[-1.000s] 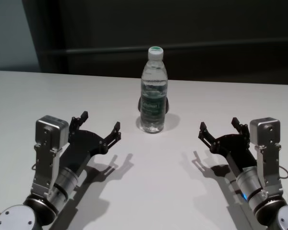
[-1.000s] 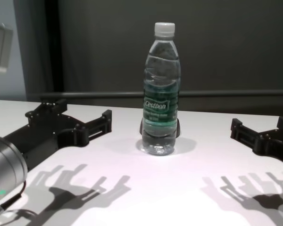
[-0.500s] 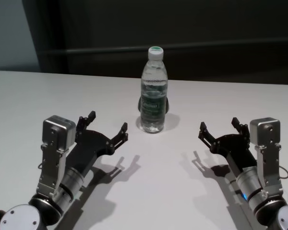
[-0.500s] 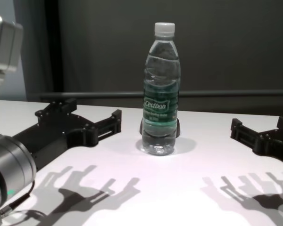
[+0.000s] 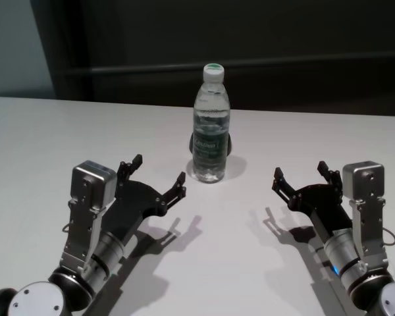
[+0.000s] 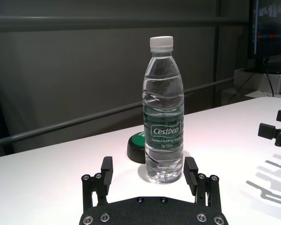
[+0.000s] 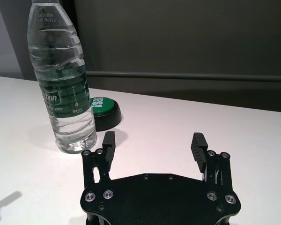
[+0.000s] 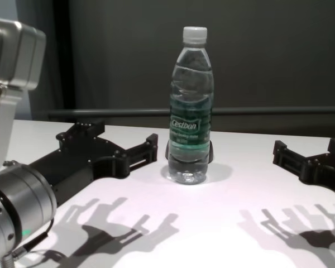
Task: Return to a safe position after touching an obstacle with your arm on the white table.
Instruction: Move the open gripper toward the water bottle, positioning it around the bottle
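Bare white table [image 5: 46, 131] lies wide around the upright bottle [image 5: 211, 125]. Left gripper [image 5: 157, 178] (fingers spread) sits just near-left of it, not touching; right gripper [image 5: 301, 175], also spread, well apart.

A dark wall [image 5: 283, 39] fills the far side of the room, from about 10 to 2 o'clock in the head view. A horizontal grey rail [image 5: 316, 63] runs across it just above the far edge of the white surface [image 5: 52, 131]. At 10 o'clock a paler blue-grey wall section [image 5: 16, 46] stands beside a dark vertical post [image 5: 69, 49]. In the left wrist view, a lit screen [image 6: 271, 26] shows in the corner, with loose cables [image 6: 271, 82] hanging below it. Light from overhead casts several overlapping shadows [image 8: 290, 231] onto the surface.
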